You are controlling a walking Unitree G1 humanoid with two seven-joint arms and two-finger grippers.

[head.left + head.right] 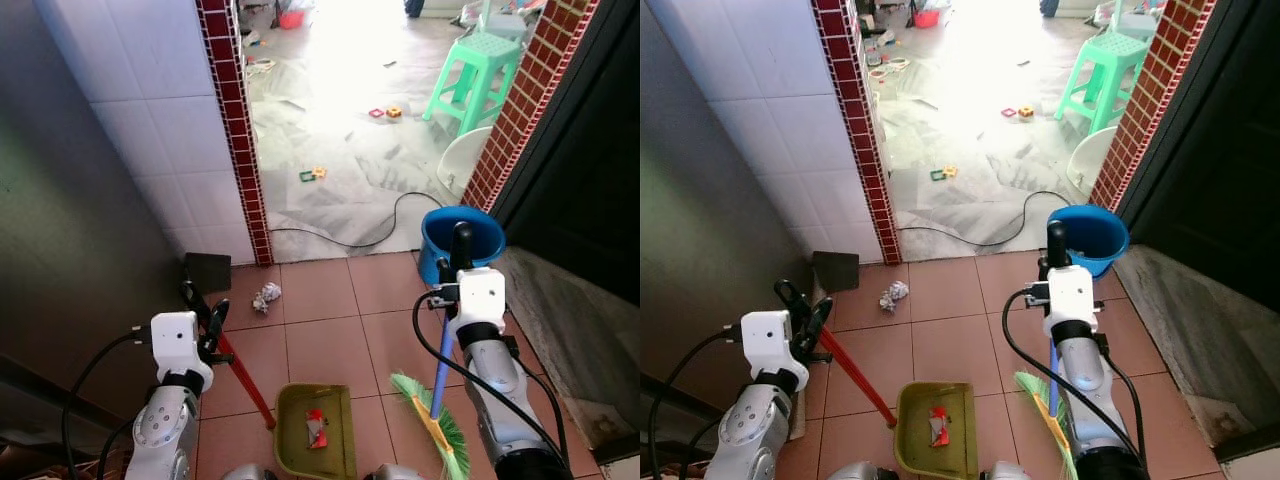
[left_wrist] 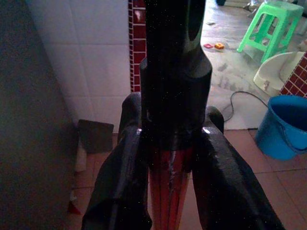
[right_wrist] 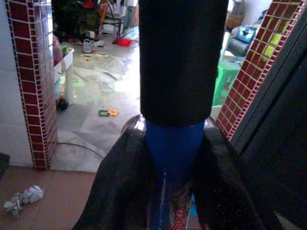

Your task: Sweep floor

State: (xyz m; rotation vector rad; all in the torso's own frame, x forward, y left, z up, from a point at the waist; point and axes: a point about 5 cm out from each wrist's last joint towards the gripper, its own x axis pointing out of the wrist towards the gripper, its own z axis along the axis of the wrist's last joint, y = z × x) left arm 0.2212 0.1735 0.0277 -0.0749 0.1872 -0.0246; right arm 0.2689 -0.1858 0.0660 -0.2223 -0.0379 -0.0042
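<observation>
While my left gripper (image 1: 205, 318) pinches the red dustpan handle (image 1: 247, 382), my right gripper (image 1: 455, 262) clamps the blue broom (image 1: 441, 375); crumpled paper (image 1: 266, 296) lies ahead on the tiles

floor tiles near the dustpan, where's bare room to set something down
Free: the terracotta tiles between the crumpled paper and the blue bucket, running back toward the dustpan.

Crowded: beside the dustpan, where the left pincer holds its red handle and the right pincer holds the broom; a black cable crosses the doorway.
</observation>
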